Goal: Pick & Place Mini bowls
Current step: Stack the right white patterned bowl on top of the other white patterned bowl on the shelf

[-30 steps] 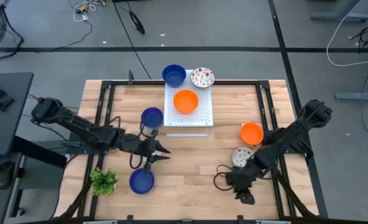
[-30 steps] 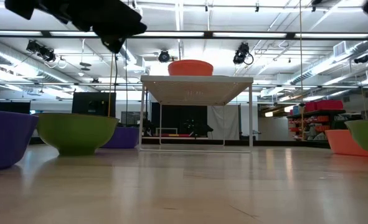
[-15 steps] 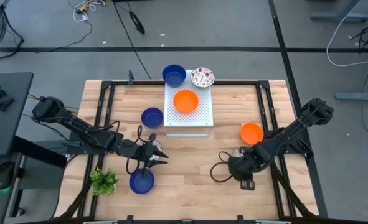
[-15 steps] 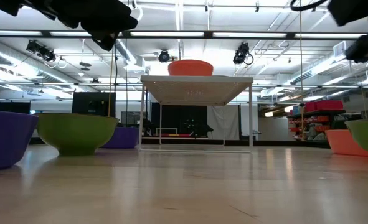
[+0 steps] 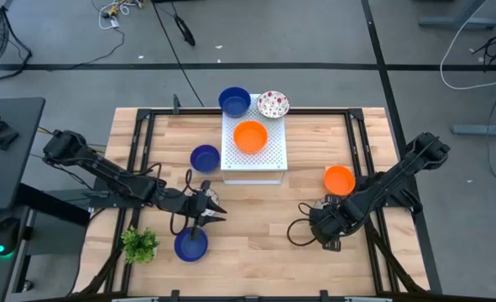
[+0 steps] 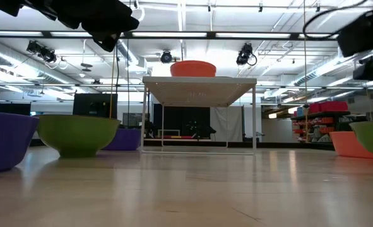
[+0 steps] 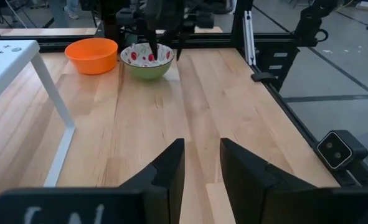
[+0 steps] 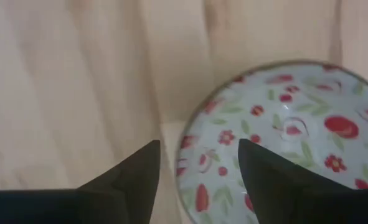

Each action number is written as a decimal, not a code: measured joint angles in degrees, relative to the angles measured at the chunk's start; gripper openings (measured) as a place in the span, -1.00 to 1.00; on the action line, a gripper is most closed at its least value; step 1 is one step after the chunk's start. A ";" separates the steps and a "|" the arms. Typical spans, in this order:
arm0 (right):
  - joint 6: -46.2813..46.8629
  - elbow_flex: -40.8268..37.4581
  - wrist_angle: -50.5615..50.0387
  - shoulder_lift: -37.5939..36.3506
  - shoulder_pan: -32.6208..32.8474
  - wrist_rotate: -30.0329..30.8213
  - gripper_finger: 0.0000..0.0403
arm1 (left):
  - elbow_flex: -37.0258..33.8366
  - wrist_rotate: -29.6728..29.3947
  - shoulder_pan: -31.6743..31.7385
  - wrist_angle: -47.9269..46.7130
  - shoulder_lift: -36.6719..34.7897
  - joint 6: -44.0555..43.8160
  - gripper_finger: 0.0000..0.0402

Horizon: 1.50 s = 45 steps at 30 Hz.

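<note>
Bowls empty, right jaws parted over speckled bowl

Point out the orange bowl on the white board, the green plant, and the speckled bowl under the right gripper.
orange bowl (image 5: 250,136), high view, middle of its inside.
green plant (image 5: 139,244), high view, middle of its leaves.
speckled bowl (image 8: 283,137), right wrist view, patterned inside.

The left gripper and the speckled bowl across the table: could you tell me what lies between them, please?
Only bare wooden tabletop: the left wrist view shows nothing between the left gripper and the speckled bowl.
</note>
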 joint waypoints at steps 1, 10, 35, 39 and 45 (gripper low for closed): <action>0.56 -0.64 0.11 0.00 0.12 0.06 0.09 | 0.00 0.00 0.02 -0.01 0.00 0.02 -0.47; 0.79 -2.48 2.49 0.02 0.35 0.03 -0.32 | 0.02 0.00 0.02 -0.05 0.00 0.19 -0.47; -21.07 28.73 -9.60 0.15 2.88 20.30 -0.99 | 0.02 0.02 0.02 -0.11 0.04 0.24 -0.47; -35.61 36.88 -12.48 0.13 -1.76 30.62 -0.99 | 0.02 0.02 0.02 -0.14 0.04 0.26 -0.47; -61.31 44.72 -9.34 0.13 -19.00 35.46 -1.00 | 0.02 -0.48 0.07 -0.05 0.04 0.37 -0.47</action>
